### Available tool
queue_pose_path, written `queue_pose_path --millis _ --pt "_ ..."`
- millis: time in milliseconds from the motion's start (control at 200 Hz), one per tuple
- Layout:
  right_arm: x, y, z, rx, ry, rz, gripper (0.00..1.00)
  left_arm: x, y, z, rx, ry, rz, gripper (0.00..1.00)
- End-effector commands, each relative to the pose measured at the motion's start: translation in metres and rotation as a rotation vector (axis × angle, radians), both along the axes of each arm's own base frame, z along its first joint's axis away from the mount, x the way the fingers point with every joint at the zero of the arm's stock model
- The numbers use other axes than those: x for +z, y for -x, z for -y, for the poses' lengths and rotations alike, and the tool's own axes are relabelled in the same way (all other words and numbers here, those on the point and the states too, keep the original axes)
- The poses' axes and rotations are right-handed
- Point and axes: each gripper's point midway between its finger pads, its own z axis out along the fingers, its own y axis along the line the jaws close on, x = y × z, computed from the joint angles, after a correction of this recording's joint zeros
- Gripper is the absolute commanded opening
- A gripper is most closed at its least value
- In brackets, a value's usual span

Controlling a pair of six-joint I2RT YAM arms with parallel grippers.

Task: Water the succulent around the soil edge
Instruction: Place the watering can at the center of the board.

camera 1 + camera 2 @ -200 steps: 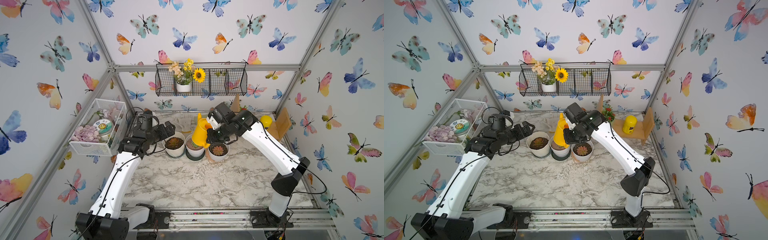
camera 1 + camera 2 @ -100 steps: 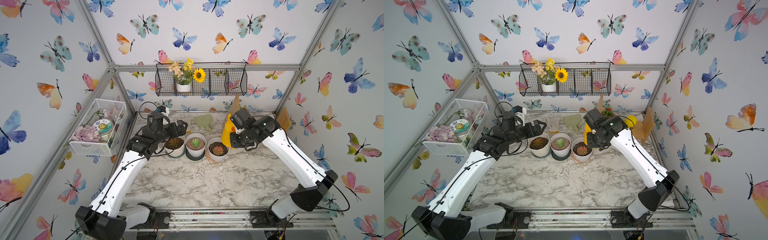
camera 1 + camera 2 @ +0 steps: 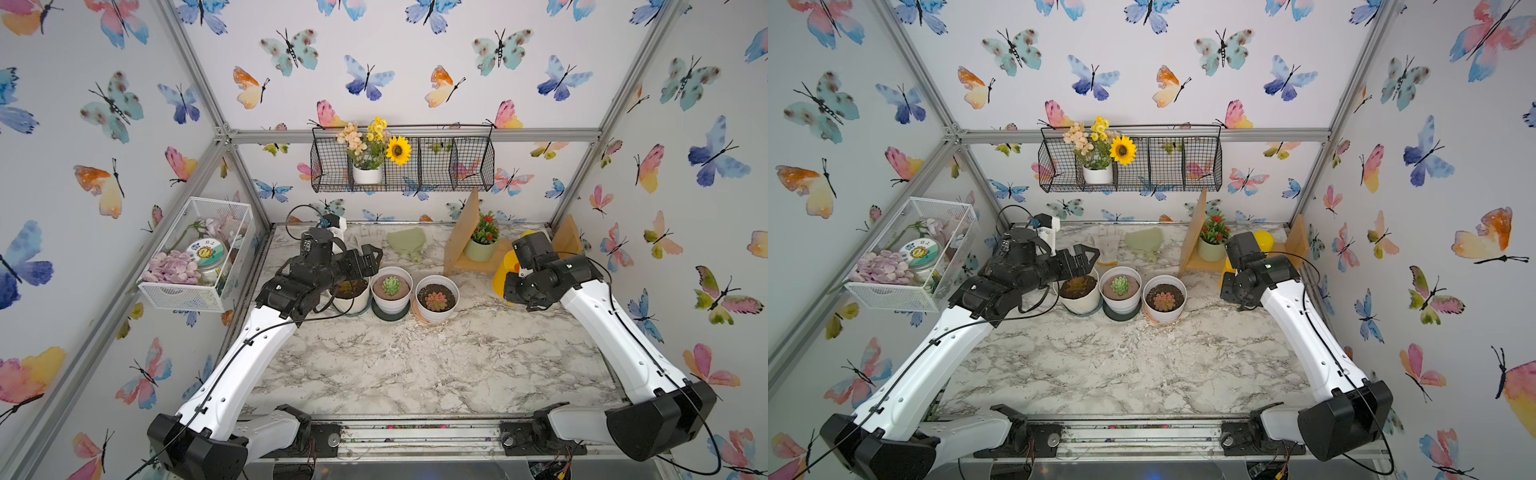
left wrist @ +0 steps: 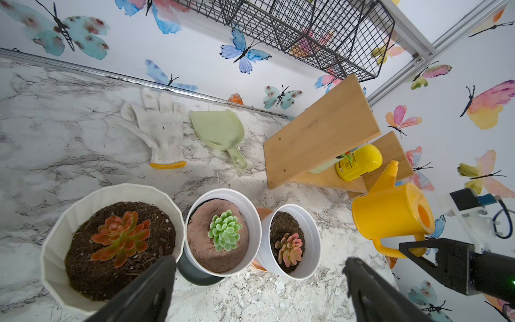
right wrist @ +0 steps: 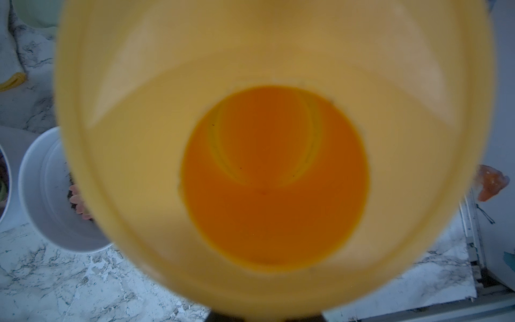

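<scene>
One risk: early tilt would miss pot point(image 4: 311, 237); can point(image 4: 390, 212) was near desk's point(image 3: 415, 365) right edge; right pincer point(image 4: 415, 248) clamped handle point(image 4: 386, 250), left pincer point(image 4: 259, 262) apart.

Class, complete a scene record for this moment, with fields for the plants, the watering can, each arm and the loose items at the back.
plants: red succulent, green succulent, pink succulent, potted, in a row on the table
can: yellow watering can, upright, beside the wooden shelf, over no pot
right arm: right gripper shut on the can's handle
left arm: left gripper open, empty, by the red succulent
back: white glove, green scoop
</scene>
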Motion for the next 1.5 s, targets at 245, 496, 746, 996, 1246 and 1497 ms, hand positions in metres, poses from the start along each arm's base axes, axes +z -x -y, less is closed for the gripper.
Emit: queue_pose_path --millis 245,496,746,996,1246,1497 --pt "-0.036 -0.022 0.005 -0.044 -0.047 0.085 0.02 -0.004 0.005 -0.019 0.074 -0.047 0.043 0.99" --pt "-0.070 -0.012 -0.002 -0.062 -0.103 0.029 0.02 -0.016 0.006 -0.025 0.100 -0.062 0.032 0.99" --pt "-0.101 0.001 -0.003 -0.070 -0.116 -0.027 0.01 -0.021 0.006 -0.030 0.125 -0.074 0.038 0.99" --pt "-0.119 0.012 -0.002 -0.073 -0.120 -0.058 0.11 -0.038 0.012 -0.031 0.106 -0.089 0.022 0.98" --pt "-0.129 0.021 -0.001 -0.083 -0.119 -0.088 0.47 -0.049 0.024 -0.037 0.104 -0.107 0.025 0.99" --pt "-0.121 0.021 0.006 -0.124 -0.103 -0.061 0.72 -0.056 0.033 -0.051 0.132 -0.157 0.042 0.99"
